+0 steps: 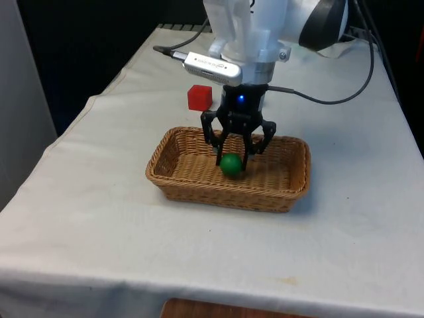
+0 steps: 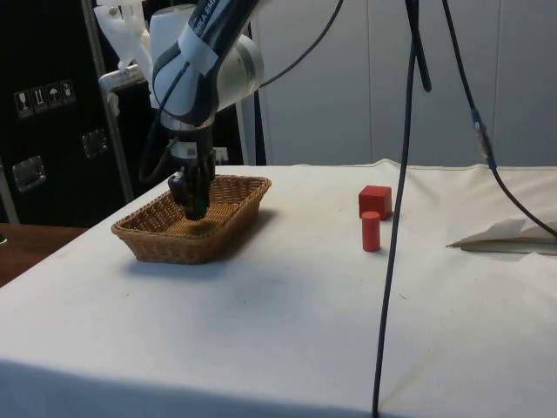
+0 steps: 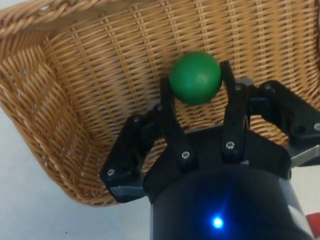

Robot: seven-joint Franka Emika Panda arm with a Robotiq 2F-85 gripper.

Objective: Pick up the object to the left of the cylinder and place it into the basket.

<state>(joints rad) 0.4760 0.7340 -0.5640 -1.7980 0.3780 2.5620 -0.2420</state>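
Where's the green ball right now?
The green ball sits between the gripper fingers inside the wicker basket, low over its floor near the middle in the front view, with the red cube on the cloth beyond the basket.

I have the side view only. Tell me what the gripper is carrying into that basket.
Observer: A green ball, pinched between the two fingers of the gripper, low over the wicker basket.
Operator: Report whether the ball touches the basket floor.
Observer: Cannot tell; in the front view it sits just above the weave, inside the rim.
Operator: Say where in the basket it is.
Observer: Near the middle in the front view, clear of both end walls.
Operator: Confirm what stands behind the basket in the front view.
Observer: A red cube, on the cloth at the front view's left of the arm.
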